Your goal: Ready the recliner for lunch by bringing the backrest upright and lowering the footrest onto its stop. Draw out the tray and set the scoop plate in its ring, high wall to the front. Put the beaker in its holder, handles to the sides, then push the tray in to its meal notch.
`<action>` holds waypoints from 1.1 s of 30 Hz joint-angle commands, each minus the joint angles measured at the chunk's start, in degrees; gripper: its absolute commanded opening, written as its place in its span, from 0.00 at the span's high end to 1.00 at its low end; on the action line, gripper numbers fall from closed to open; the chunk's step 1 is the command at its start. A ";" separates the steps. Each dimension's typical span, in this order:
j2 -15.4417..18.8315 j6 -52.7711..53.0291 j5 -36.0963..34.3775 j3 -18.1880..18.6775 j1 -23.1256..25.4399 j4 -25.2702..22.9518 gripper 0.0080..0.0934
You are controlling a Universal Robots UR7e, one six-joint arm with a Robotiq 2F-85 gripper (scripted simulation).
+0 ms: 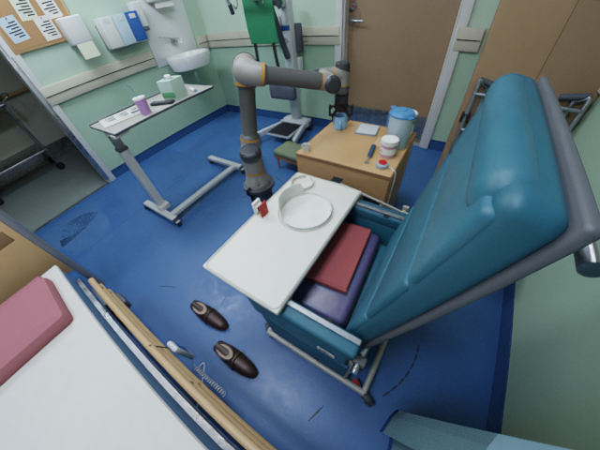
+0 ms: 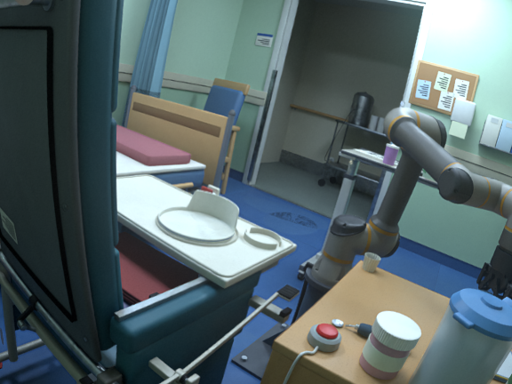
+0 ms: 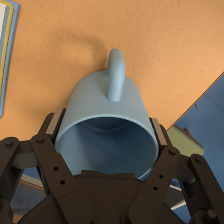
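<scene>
My gripper (image 3: 107, 133) reaches down over the far corner of the bedside cabinet (image 1: 346, 152), and its two finger pads sit on opposite sides of the pale blue beaker (image 3: 108, 119) near the rim. The beaker (image 1: 340, 121) stands upright on the cabinet top, one handle (image 3: 116, 75) pointing away from me. The recliner (image 1: 465, 213) has its backrest raised, and the white tray (image 1: 283, 237) is drawn out over the seat. The scoop plate (image 1: 304, 207) sits in its ring on the tray, beside the empty beaker holder ring (image 2: 262, 237).
A blue-lidded jug (image 1: 401, 125), a striped tub (image 1: 389, 145), a red call button (image 2: 326, 334) and a booklet (image 1: 367, 129) share the cabinet top, with a small cup (image 2: 371, 262) at its corner. An overbed table (image 1: 145, 114) stands to the left; shoes (image 1: 223, 341) lie on the floor.
</scene>
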 commanded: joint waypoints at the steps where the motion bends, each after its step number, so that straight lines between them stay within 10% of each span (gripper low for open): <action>1: 0.05 0.00 -0.01 0.04 -0.01 0.02 0.68; 15: 0.09 0.00 -0.01 0.06 -0.02 0.04 1.00; 33: -1.24 0.00 0.00 -5.92 -0.01 7.06 1.00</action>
